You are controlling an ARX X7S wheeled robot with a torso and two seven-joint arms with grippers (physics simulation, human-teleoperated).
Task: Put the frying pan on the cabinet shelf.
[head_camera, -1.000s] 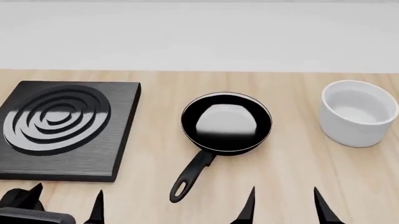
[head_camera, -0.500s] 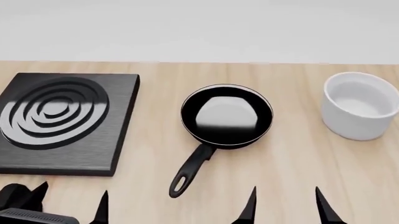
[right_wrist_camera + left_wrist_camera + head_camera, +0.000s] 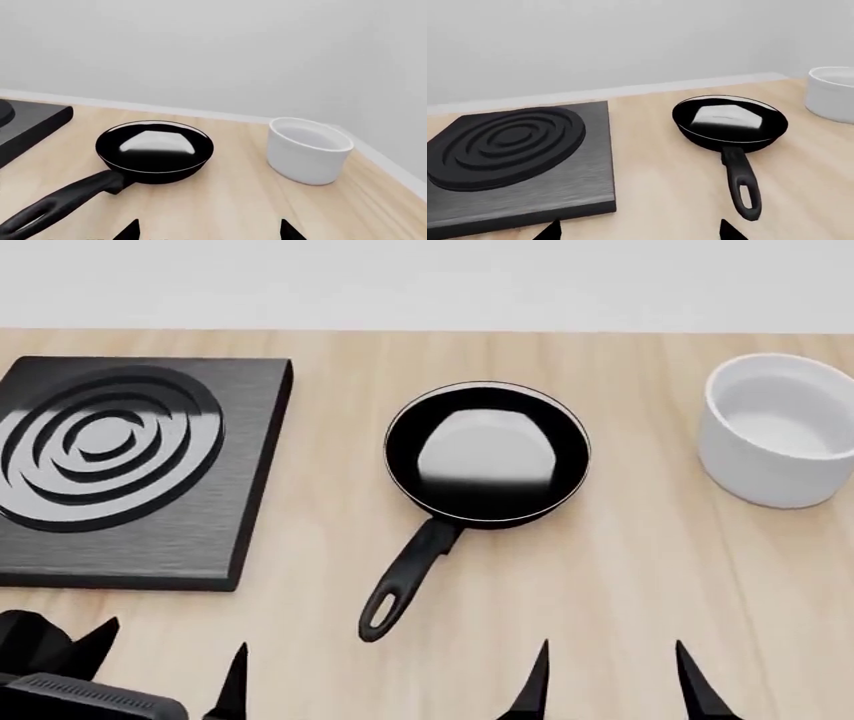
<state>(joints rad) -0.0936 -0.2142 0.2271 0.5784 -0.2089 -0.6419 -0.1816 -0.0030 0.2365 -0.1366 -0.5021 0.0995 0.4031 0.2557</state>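
head view shows the pan (image 3: 486,453) flat on the wooden surface (image 3: 641,570), between the stove plate (image 3: 127,470) and the bowl (image 3: 778,430), apart from both. its handle (image 3: 407,575) runs back toward the robot and a little to its left, ending in a hole at the tip, near the left hand (image 3: 167,680) and the right hand (image 3: 611,680). both hands are spread wide and grip nothing; only their pointed black fingertips show at the near edge, well short of the pan.

the pan looks rigid, like coated metal: a small round bowl, glossy black inside with a bright reflection, and a thin pale rim. it probably weighs little, but the weight sits in the round part, so a grip far out at the tip would likely let it droop or twist. the gloss suggests a slick surface. the handle is slim, rounded and matte, so it seems the best place to hold, judged closer to the round part than to the hole. the rim is low and curved, a poorer hold.

left wrist view shows the handle (image 3: 740,182) swelling toward its end, the plate (image 3: 520,160) as a square slab with a brushed grey top and raised concentric rings. right wrist view shows the bowl (image 3: 308,150) as thick-walled, white and smooth, likely ceramic. the surface is pale wood with fine grain. no cabinet shelf is in view.
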